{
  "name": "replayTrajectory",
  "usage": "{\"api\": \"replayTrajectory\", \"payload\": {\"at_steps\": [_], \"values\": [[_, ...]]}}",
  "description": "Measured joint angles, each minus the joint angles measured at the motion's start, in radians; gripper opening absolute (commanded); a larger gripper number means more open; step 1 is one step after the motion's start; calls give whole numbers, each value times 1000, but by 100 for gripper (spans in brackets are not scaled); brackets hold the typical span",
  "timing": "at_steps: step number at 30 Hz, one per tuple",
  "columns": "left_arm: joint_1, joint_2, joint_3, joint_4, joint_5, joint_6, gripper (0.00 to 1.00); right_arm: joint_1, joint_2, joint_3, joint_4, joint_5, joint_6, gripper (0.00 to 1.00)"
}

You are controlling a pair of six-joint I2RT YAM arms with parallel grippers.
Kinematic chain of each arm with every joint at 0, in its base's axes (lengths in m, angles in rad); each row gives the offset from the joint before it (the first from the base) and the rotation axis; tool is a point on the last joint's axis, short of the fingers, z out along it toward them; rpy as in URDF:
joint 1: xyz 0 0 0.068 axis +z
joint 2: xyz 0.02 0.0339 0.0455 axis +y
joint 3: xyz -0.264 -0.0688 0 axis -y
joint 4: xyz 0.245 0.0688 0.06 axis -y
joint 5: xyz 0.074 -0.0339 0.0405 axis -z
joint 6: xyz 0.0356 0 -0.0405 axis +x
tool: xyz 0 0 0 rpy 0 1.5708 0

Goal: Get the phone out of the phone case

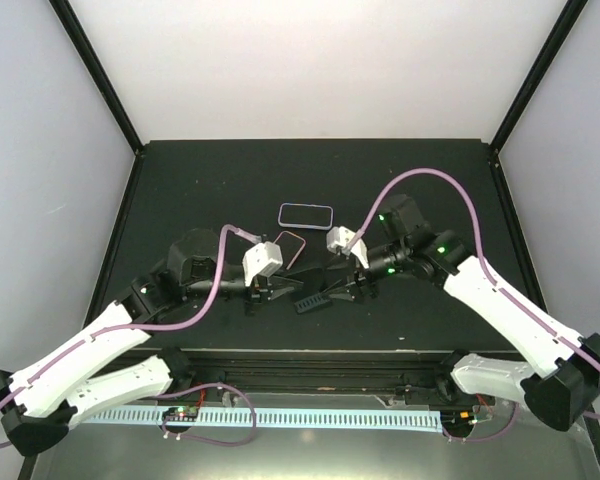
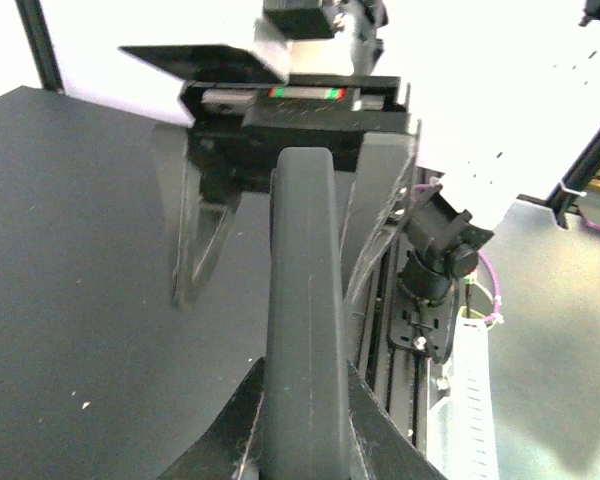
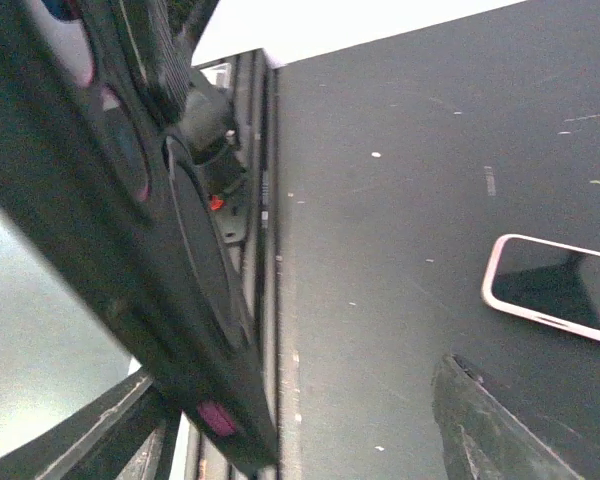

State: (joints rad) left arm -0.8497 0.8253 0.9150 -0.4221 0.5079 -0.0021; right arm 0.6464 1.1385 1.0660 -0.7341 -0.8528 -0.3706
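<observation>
From above, the two arms meet over the near middle of the counter (image 1: 430,180). The phone case (image 1: 313,299), a dark slab, hangs between them, its long axis running left to right from one pincer to the other. The left pincer (image 1: 285,292) has it by the left end. The right pincer (image 1: 342,290) sits at the right end, so the case lies just left of it. Two spare handsets crowd the far side: the pink-rimmed handset (image 1: 290,248) lies just beside the left wrist and the far handset (image 1: 306,213) lies flat beyond it. The counter's near edge is close, and open room lies mostly to the right.

At the left wrist, the case stands on edge. The left pincer's fingers (image 2: 230,440) are clamped on its two faces. At the far end the right pincer's clear fingers stand wider apart than the slab is thick.

At the right wrist, the case fills the left of the frame, near the rail (image 3: 265,200). A wide gap separates it from the other finger (image 3: 490,420), so this pincer is apart. A pink side key suggests the phone (image 3: 215,415) sits inside the case, though the blur up close leaves that unsure. The next move is likely for the right pincer to close on the right end, and pulling rightward would give the most room.
</observation>
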Motion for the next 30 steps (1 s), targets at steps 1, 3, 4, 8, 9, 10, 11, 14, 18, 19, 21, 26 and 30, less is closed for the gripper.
{"api": "replayTrajectory", "payload": {"at_steps": [1,3,4,8,9,10,11,14,18,19,21,26,30], "values": [[6,-5,-4,2,17,5,1,14,18,12,-3,-12,-6,60],[23,-16,-19,13,48,9,2,36,40,34,-7,-30,-14,53],[32,-22,-28,19,63,9,2,44,46,41,-6,-39,-19,45],[90,-48,-64,51,126,5,2,63,50,56,-7,-71,-22,26],[108,-55,-74,63,142,1,2,65,53,58,-6,-75,-31,23],[127,-61,-84,73,157,-4,2,66,57,61,-8,-80,-30,19],[143,-65,-92,86,173,-10,1,66,61,65,-6,-86,-34,15],[174,-67,-108,113,225,-33,2,65,71,72,-10,-90,-37,4],[194,-66,-119,135,264,-66,6,64,82,93,-30,-91,-49,1],[195,-66,-120,140,267,-69,20,65,86,103,-39,-91,-51,1],[197,-66,-120,151,272,-75,43,64,89,120,-59,-89,-53,1],[198,-67,-121,200,275,-78,46,68,106,158,-82,-88,-50,1],[198,-67,-121,219,278,-78,40,68,114,167,-87,-85,-45,1]]}}
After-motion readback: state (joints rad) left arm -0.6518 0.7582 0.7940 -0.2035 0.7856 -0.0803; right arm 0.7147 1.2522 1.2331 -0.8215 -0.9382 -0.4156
